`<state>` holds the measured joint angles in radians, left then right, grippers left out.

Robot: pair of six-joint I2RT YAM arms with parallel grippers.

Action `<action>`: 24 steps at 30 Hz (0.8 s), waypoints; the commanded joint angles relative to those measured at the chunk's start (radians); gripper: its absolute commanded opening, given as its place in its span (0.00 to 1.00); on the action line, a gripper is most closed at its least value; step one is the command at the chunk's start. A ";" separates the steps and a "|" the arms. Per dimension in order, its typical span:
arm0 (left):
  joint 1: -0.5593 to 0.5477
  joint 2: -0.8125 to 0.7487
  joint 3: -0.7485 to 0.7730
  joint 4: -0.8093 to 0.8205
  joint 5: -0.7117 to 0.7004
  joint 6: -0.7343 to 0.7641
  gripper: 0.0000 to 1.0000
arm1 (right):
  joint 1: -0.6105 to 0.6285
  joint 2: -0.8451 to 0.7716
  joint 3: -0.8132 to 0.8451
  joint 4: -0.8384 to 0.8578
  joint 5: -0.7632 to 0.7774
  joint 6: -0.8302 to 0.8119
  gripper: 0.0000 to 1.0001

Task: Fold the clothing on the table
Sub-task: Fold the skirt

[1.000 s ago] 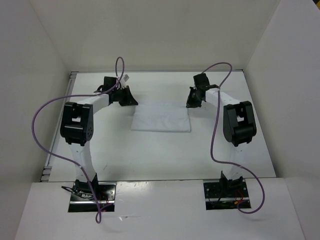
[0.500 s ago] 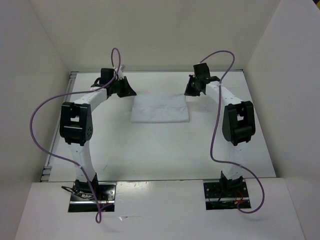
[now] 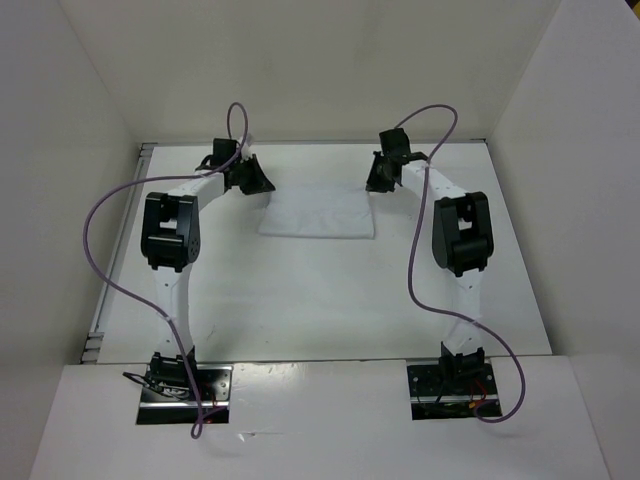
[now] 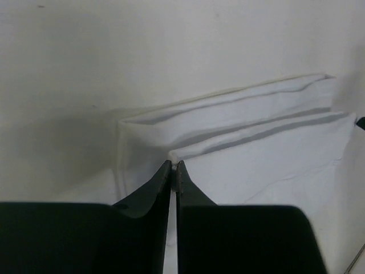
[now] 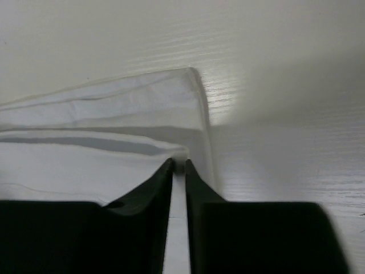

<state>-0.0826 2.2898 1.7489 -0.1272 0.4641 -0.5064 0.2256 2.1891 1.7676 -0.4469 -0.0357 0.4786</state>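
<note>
1. So the cloth is being seen folded flat in layers on the far half of the table, right between the two arms.
2. The top layer's left corner is being pinched by the left gripper, whose fingers are being pressed tight together on it.
3. On the other side, the right gripper is being held just a sliver apart, with the top layer's right corner being caught right between the tips.
4. Both grippers are being held low, down at the table.
</note>
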 commanded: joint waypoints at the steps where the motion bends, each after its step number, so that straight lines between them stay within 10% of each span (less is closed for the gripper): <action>1: 0.021 0.027 0.061 0.029 -0.035 -0.079 0.12 | 0.003 0.001 0.067 0.082 0.040 -0.001 0.26; 2: 0.021 0.027 0.061 0.029 -0.035 -0.080 0.31 | 0.003 0.001 0.076 0.062 0.040 -0.011 0.32; 6: 0.030 -0.102 -0.040 0.072 -0.100 -0.093 0.41 | -0.009 -0.047 0.060 -0.021 0.031 -0.066 0.43; 24: -0.043 -0.455 -0.486 0.169 0.064 -0.161 0.44 | -0.065 -0.171 -0.339 0.028 -0.317 -0.094 0.46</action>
<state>-0.1287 1.8702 1.2728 -0.0002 0.4797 -0.6437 0.1585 2.0331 1.4300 -0.4587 -0.2420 0.4061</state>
